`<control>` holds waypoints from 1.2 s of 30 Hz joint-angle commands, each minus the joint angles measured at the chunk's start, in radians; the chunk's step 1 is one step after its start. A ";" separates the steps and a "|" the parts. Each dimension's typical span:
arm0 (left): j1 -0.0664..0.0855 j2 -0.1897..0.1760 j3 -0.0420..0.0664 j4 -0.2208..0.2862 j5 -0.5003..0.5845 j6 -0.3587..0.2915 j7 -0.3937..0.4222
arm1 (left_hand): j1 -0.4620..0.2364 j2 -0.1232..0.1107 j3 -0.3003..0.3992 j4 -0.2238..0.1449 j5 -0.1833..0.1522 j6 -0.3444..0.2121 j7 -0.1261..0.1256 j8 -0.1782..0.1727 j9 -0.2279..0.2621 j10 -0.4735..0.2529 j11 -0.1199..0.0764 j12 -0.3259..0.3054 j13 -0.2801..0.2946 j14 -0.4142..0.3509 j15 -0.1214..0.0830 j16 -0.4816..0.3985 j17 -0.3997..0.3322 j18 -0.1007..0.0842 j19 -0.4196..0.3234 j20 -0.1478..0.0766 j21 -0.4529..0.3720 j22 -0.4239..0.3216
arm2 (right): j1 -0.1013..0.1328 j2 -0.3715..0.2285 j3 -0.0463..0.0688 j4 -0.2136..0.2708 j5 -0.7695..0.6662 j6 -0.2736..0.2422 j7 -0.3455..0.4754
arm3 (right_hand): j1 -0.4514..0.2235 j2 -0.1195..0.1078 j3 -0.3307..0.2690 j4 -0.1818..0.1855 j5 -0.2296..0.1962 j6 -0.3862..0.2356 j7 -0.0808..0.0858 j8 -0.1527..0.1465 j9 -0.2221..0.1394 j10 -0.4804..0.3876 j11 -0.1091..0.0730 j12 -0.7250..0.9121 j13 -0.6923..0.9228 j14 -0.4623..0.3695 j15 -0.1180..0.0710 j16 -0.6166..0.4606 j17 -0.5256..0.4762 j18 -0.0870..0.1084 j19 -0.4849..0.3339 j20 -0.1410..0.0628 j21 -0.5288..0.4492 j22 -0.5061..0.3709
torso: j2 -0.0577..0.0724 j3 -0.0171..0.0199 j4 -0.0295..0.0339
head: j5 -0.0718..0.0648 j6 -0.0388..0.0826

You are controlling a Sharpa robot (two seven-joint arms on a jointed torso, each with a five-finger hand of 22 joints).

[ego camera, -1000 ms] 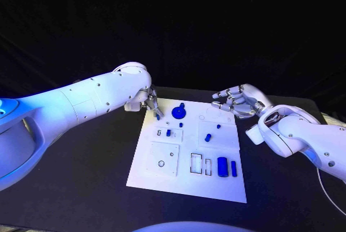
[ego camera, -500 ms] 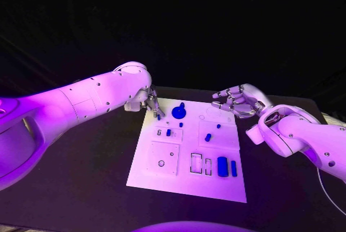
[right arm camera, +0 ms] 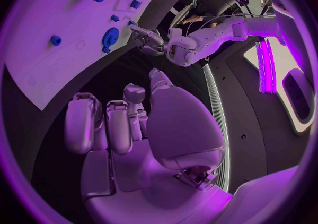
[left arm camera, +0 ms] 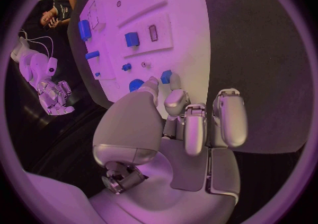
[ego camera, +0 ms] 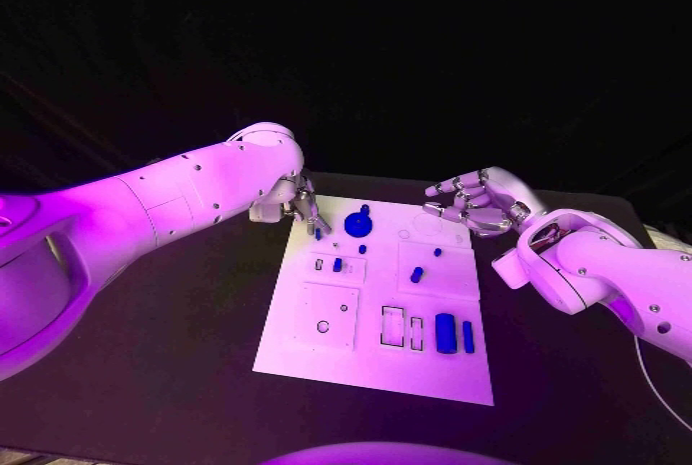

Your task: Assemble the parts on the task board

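White board (ego camera: 378, 355) on the black table (ego camera: 173, 385); left hand (ego camera: 300, 207) at a small blue part (ego camera: 316, 232) at its far corner; right hand (ego camera: 476, 202) curled, holding nothing, beside the far right edge

Left hand (left arm camera: 179, 123) fingers (left arm camera: 174, 83) are at a blue part (left arm camera: 166, 76) on the task board (left arm camera: 185, 38).

Task board (ego camera: 375, 355) w/ near half clear of hands — open approach from 6 o'clock. Far end crowded: left hand (ego camera: 300, 207) sits at the board's 11 o'clock corner, just beside the round blue part (ego camera: 358, 223); right hand (ego camera: 476, 203) hangs over the 1 o'clock corner. Gap btwn hands at 12. Two upright blue parts (ego camera: 454, 334) stand at 4 o'clock.
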 commanded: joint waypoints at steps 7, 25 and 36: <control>0.000 0.003 0.000 -0.002 0.019 0.010 0.008 | 0.102 0.033 0.065 -0.054 0.004 -0.007 -0.009 0.002 0.003 0.003 -0.007 -0.002 -0.002 0.105 -0.016 0.003 0.263 0.011 0.005 -0.010 0.000 0.045 | -0.001 0.001 0.000 0.000 -0.005 0.011 0.006 | 0.000 0.013 -0.002 -0.004 0.000 0.006 0.000 0.004 0.001 0.001 -0.001 0.007 0.001 0.061 -0.006 -0.006 0.072 0.009 -0.001 -0.004 -0.007 -0.001 | 0.000 0.0001 0.0006 | 0.000 -0.001; 0.000 -0.007 -0.002 0.011 0.032 -0.030 0.039 | 0.126 -0.061 0.476 -0.183 0.045 -0.039 0.006 0.008 0.022 0.002 0.004 -0.029 -0.022 0.105 -0.009 0.003 0.263 0.011 0.004 -0.004 -0.009 0.050 | -0.001 0.001 0.000 0.000 -0.005 0.015 0.005 | -0.001 0.015 -0.003 -0.004 0.000 0.008 0.000 0.004 0.002 0.003 -0.001 0.012 0.004 0.061 -0.006 -0.006 0.072 0.009 -0.001 -0.004 -0.007 -0.001 | -0.001 0.0000 -0.0002 | -0.002 -0.003; 0.000 -0.103 -0.002 0.159 0.088 -0.153 0.096 | 0.058 -0.107 0.595 -0.239 0.107 -0.038 0.005 0.045 0.054 0.017 0.001 -0.025 -0.021 0.105 -0.008 0.003 0.263 0.011 0.008 -0.004 -0.007 0.059 | -0.001 -0.003 0.000 0.000 0.001 0.016 0.005 | -0.001 0.015 -0.003 -0.004 0.000 0.008 0.000 0.004 0.002 0.003 -0.001 0.012 0.004 0.061 -0.006 -0.006 0.072 0.009 -0.001 -0.004 -0.007 -0.001 | -0.001 0.0008 0.0013 | -0.003 -0.002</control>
